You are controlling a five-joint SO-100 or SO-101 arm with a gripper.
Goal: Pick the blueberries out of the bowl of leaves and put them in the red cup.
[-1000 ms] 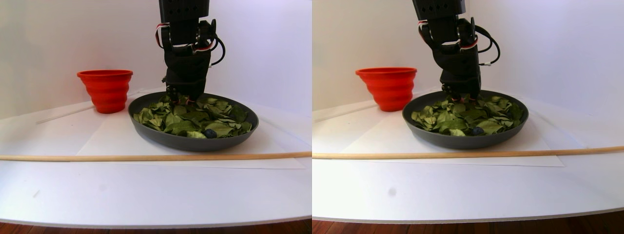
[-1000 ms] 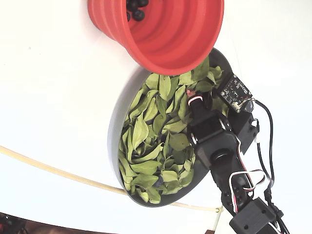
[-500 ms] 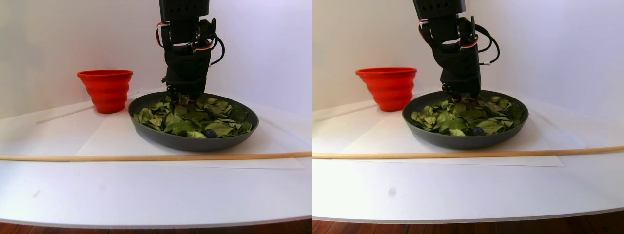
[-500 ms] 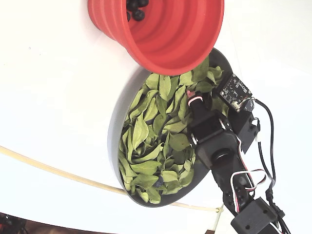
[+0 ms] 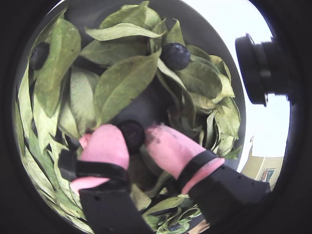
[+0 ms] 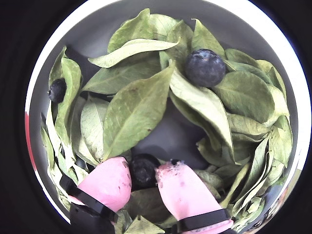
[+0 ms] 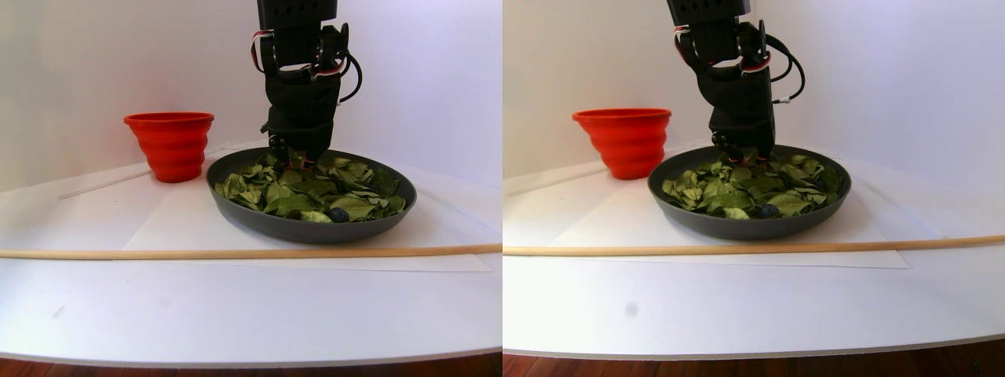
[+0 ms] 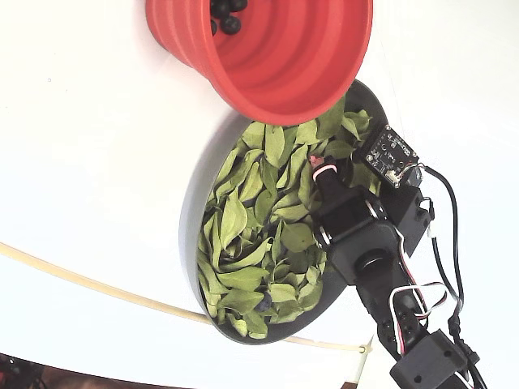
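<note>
Both wrist views show my gripper [image 5: 132, 141] [image 6: 142, 176] shut on a blueberry [image 5: 130, 134] [image 6: 142, 169], held between its pink fingertips [image 5: 105, 144] just above the bare floor of the dark grey bowl [image 6: 97, 29]. A larger blueberry [image 6: 204, 67] [image 5: 175, 55] lies on the green leaves [image 6: 136, 109] ahead, and a small one [image 6: 57, 90] rests at the left wall. In the stereo pair view the gripper [image 7: 290, 159] reaches into the back of the bowl [image 7: 310, 229], with a blueberry [image 7: 338, 214] at the bowl's front. The red cup [image 7: 170, 145] [image 8: 284, 57] stands just left of the bowl and holds blueberries [image 8: 223, 16].
A long wooden stick [image 7: 235, 253] [image 8: 81, 284] lies across the white table in front of the bowl. The bowl sits on a white paper sheet [image 7: 180, 228]. A small camera board [image 8: 389, 154] rides beside the gripper. The table's front edge runs along the bottom of the stereo pair view.
The arm has risen slightly over the back of the bowl. Nothing else moved.
</note>
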